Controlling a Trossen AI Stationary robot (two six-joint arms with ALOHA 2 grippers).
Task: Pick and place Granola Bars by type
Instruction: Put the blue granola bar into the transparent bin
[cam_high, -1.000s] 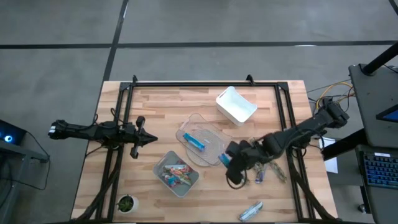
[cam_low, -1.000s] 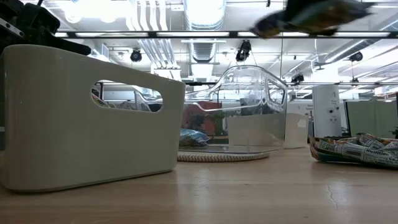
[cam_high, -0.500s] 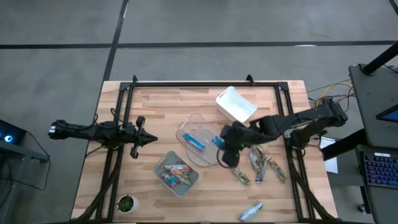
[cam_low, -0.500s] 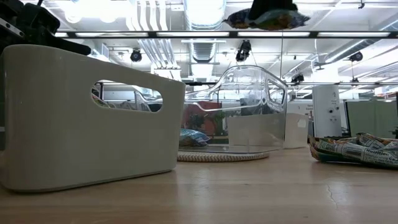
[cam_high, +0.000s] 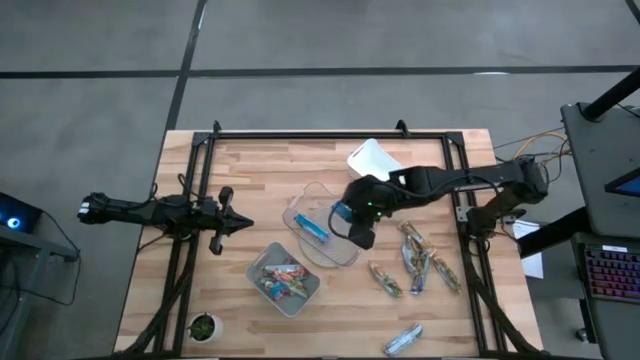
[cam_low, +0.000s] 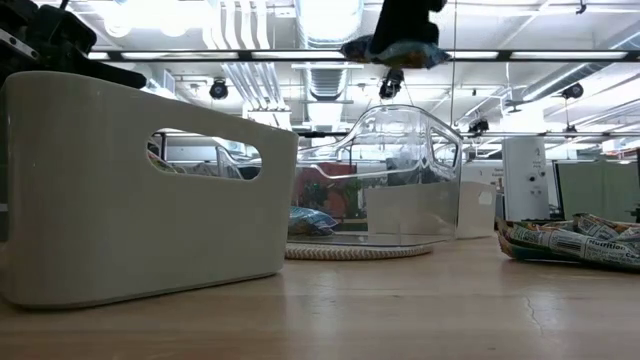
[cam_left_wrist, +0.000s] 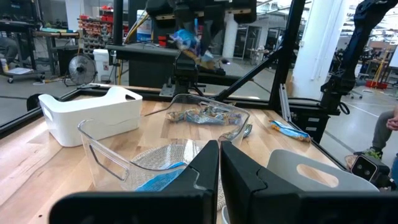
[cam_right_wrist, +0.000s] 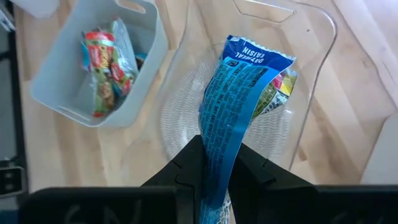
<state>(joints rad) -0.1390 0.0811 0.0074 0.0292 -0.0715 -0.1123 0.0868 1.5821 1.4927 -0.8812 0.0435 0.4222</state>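
Observation:
My right gripper (cam_high: 352, 216) is shut on a bright blue granola bar (cam_right_wrist: 239, 87) and hovers above the clear bin (cam_high: 325, 240). It also shows in the low view (cam_low: 400, 30). Another blue bar (cam_high: 312, 228) lies flat on the clear bin's floor. Red/orange bars (cam_high: 282, 280) lie in the grey bin (cam_high: 262, 262). Several greenish-brown bars (cam_high: 418, 258) lie loose on the table to the right. My left gripper (cam_left_wrist: 219, 163) is shut and empty at the table's left side (cam_high: 240, 225). My right gripper pinches the blue bar between its two fingers at one end of the wrapper (cam_right_wrist: 219, 134). The fingers come from above, slanting down, and lie along the bar. The bar sticks out past the fingertips, lifted clear above the clear bin.
A white bin (cam_high: 372, 158) stands at the far side, partly under my right arm. A silvery bar (cam_high: 403, 340) lies near the front edge. A small green-topped pot (cam_high: 203, 326) stands at the front left corner. Black frame rails (cam_high: 200, 180) run along the table's sides.
My right gripper has carried the blue bar from beside the loose bars toward the table's left and far edge. It now stands above the clear bin. The bar has stayed clear of the table.

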